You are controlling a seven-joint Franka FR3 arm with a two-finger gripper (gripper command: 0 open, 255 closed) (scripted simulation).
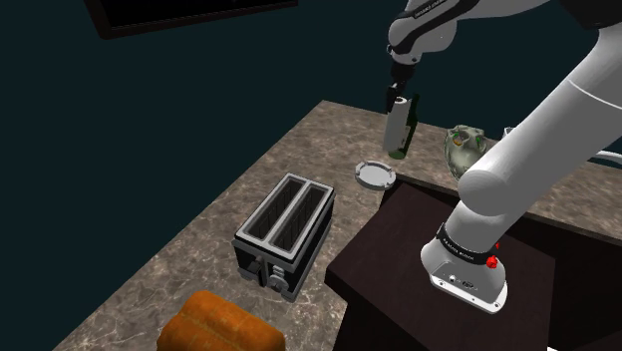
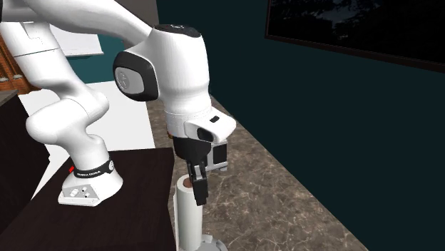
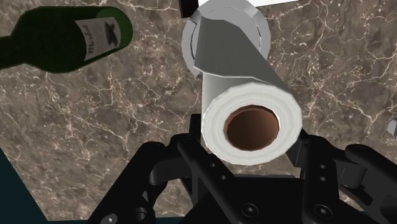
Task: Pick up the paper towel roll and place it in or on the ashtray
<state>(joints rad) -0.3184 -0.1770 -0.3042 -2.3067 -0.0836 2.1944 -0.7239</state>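
The tool (image 1: 399, 92) is clamped on the paper towel roll (image 1: 398, 125), and the wrist view makes it plain: a black finger presses each side of the white roll, whose brown core faces straight up at the camera. The roll hangs upright. Its lower end sits over the round grey ashtray (image 1: 375, 175), and in the shoulder view a strip of bench shows between the two, so it is in the air, not set down. The ashtray lies flat on the brown marbled bench (image 1: 189, 254), near the far end and just off the corner of the dark stand (image 1: 419, 234). A green bottle (image 3: 70, 41) stands just beyond the roll, close beside it, label showing. Nearer the camera in the shoulder view, towards that view's left, a black two-slot toaster (image 1: 284, 231) sits well apart from the ashtray, with a brown loaf (image 1: 221, 321) nearer again at the bottom edge. In the second exterior view the white arm (image 2: 167, 71) bends down over the bench, the tool pointing straight down along the roll's upper part.
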